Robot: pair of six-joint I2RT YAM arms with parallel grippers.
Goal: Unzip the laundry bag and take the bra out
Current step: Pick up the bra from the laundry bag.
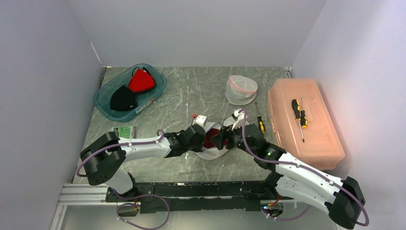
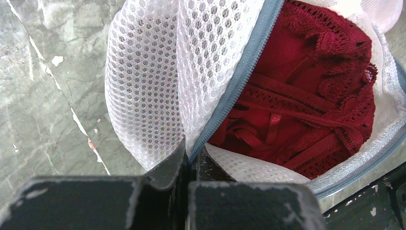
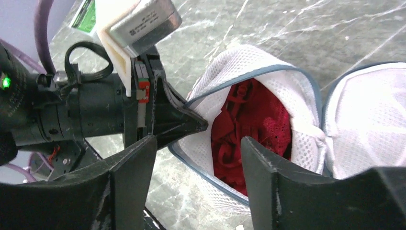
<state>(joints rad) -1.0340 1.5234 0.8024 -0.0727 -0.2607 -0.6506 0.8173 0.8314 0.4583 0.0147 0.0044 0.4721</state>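
On my grey-green marbled table (image 1: 191, 91), the white mesh laundry bag (image 1: 207, 154) lies between the left claw (image 1: 203, 138) and the right claw (image 1: 221, 140). Just ahead-right of the right claw I see a screwdriver (image 1: 259, 122), and further right a salmon lidded box (image 1: 313, 143). Well ahead sits a clear tub (image 1: 241, 92). Left of the left claw lies a green packet (image 1: 125, 131), and far ahead-left a teal tray (image 1: 103, 103).

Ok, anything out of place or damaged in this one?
Nothing spilled or torn. Oddly for laundry, two screwdrivers lie on the orange box, a third screwdriver on the table beside it. The laundry bag is unzipped, bra inside.
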